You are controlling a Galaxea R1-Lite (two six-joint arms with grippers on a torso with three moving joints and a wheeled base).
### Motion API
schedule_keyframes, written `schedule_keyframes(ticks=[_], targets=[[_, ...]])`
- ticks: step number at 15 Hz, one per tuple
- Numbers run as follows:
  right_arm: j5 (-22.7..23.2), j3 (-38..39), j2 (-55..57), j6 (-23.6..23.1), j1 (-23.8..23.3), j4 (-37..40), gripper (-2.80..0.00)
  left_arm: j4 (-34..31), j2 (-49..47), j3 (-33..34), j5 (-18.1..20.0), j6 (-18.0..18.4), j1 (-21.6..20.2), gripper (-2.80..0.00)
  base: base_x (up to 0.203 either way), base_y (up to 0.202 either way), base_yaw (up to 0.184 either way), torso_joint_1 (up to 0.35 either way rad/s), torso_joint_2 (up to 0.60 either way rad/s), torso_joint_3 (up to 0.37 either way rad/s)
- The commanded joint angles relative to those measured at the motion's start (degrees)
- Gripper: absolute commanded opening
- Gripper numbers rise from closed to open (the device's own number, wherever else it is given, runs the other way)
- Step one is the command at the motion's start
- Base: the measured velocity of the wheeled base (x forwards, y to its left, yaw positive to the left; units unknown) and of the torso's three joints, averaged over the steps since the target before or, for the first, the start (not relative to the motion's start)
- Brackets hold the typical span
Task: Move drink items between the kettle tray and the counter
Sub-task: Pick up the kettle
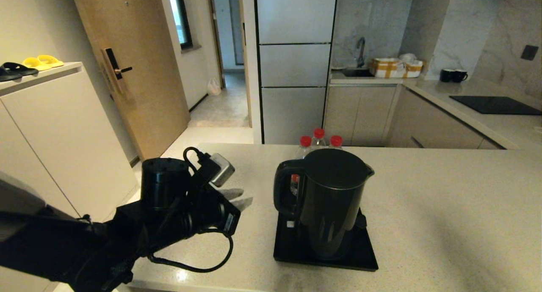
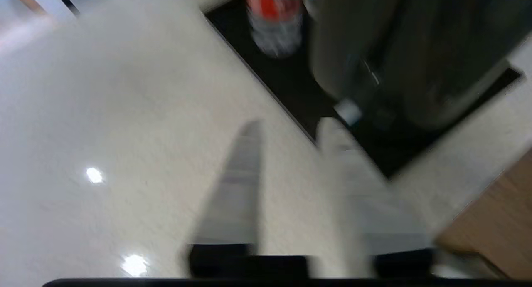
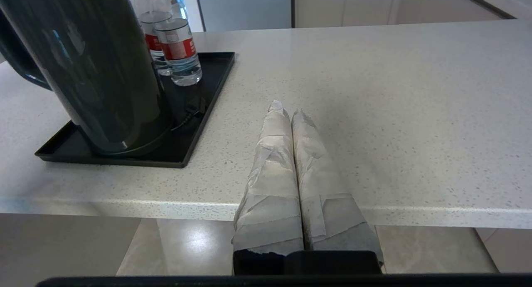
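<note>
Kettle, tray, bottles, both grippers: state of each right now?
Kettle: upright on the tray, lid shut, not held.
Tray: flat on the counter.
Water bottles: three, upright, red caps on, behind the kettle on the tray.
Left gripper: open, over the counter beside the tray, holding nothing.
Right gripper: shut, empty, low at the counter's near edge.

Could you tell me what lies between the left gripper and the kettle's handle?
Only bare counter, in the head view: the open left gripper hovers beside the kettle.
</note>
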State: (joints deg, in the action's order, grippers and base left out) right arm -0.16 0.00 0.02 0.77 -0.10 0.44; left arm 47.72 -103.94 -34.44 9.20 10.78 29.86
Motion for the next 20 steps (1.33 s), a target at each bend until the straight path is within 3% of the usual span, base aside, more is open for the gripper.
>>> schedule_keyframes(ticks=[1,3,7,10,12,16,20], targets=[[0.0,0.0,0.0,0.0,0.0,0.0,-2.8,-3.1,1.0,-1.6,-0.1,-1.9,1.8,0.0,0.0,0.0,0.0,0.0,0.0,0.0],[0.0,0.0,0.0,0.0,0.0,0.0,-2.8,-4.5,2.1,-2.0,-0.1,-3.8,3.5,0.0,0.0,0.0,0.0,0.0,0.0,0.0],[0.0,0.0,0.1,0.0,0.0,0.0,-2.8,-4.7,1.9,-3.5,-2.4,-4.0,6.7,0.0,0.0,0.0,0.0,0.0,0.0,0.0],[0.1,0.0,0.1,0.0,0.0,0.0,-2.8,-4.6,-3.5,-8.8,-15.4,-4.2,10.8,0.0,0.0,0.0,0.0,0.0,0.0,0.0],[0.0,0.0,0.1,0.0,0.0,0.0,-2.8,-4.4,-5.8,-11.0,-19.2,-4.8,12.2,0.0,0.0,0.0,0.0,0.0,0.0,0.0],[0.1,0.0,0.1,0.0,0.0,0.0,-2.8,-4.2,-10.3,-15.5,-31.5,-6.3,13.1,0.0,0.0,0.0,0.0,0.0,0.0,0.0],[0.0,0.0,0.0,0.0,0.0,0.0,-2.8,-2.0,-13.8,-18.2,-34.4,-6.5,13.3,0.0,0.0,0.0,0.0,0.0,0.0,0.0]])
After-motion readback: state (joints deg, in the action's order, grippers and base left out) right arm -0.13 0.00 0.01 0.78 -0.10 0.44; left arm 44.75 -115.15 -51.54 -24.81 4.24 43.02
